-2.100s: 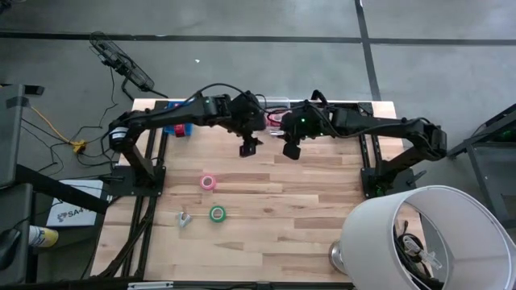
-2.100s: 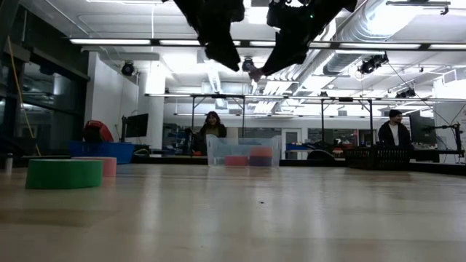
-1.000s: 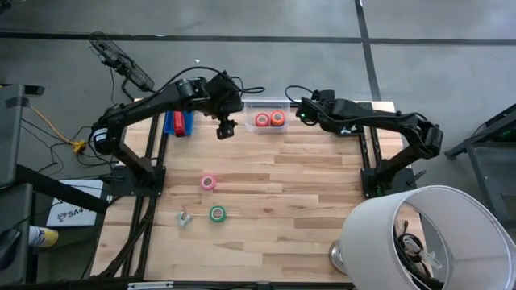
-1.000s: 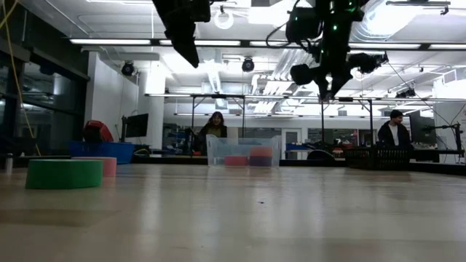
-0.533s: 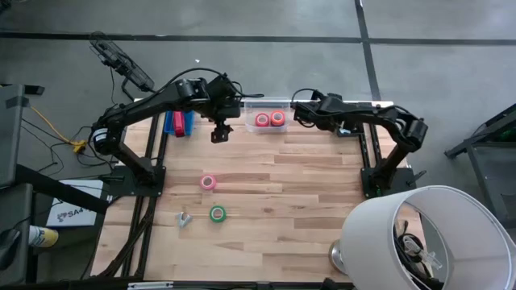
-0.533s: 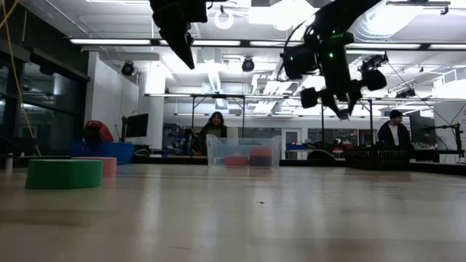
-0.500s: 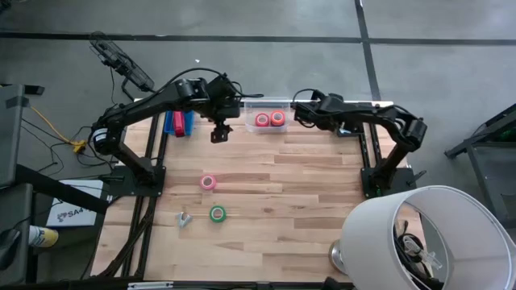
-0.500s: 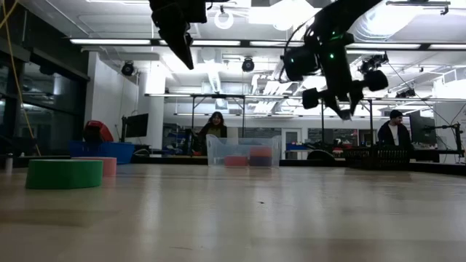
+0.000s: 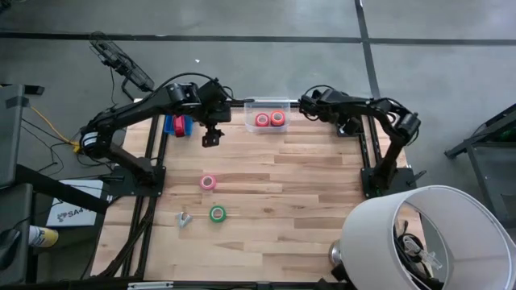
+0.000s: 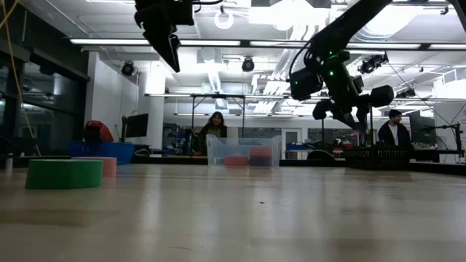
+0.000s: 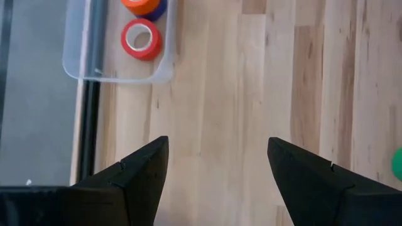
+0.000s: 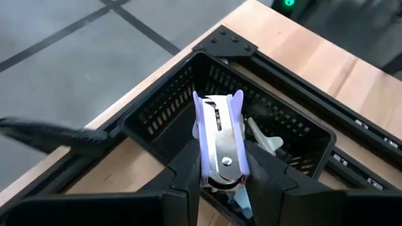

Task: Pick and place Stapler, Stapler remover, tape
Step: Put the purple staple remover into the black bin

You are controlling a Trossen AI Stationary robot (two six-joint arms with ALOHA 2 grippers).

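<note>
My left gripper (image 9: 210,138) hangs open, high over the far left part of the table (image 10: 171,51), touching nothing. Its fingers frame bare wood in the left wrist view (image 11: 217,166). My right gripper (image 12: 221,172) is shut on a purple and silver staple remover (image 12: 220,135) above a black mesh basket (image 12: 282,135) at the table's far right corner. The red stapler (image 9: 168,125) lies at the far left edge, partly under the left arm. A pink tape roll (image 9: 208,182) and a green one (image 9: 217,213) lie flat on the wood. A red roll (image 9: 262,120) sits in the clear bin. My right gripper pinches the staple remover between its two fingers at the lower, silvery part (image 12: 223,164). The purple grips point away from the fingers. The remover is lifted clear above the open basket.
The clear bin (image 9: 250,109) at the far edge also holds an orange roll (image 9: 277,118). A silvery claw-shaped piece (image 9: 184,218) lies near the green roll. A blue item (image 9: 182,125) sits beside the stapler. More claw pieces (image 12: 264,141) lie in the basket. A white lamp shade (image 9: 427,238) covers the near right corner.
My left gripper has moved toward the table's left edge, staying open and high. My right gripper has drawn back from the clear bin toward the far right corner, carrying the staple remover, and now hangs over the black basket.
</note>
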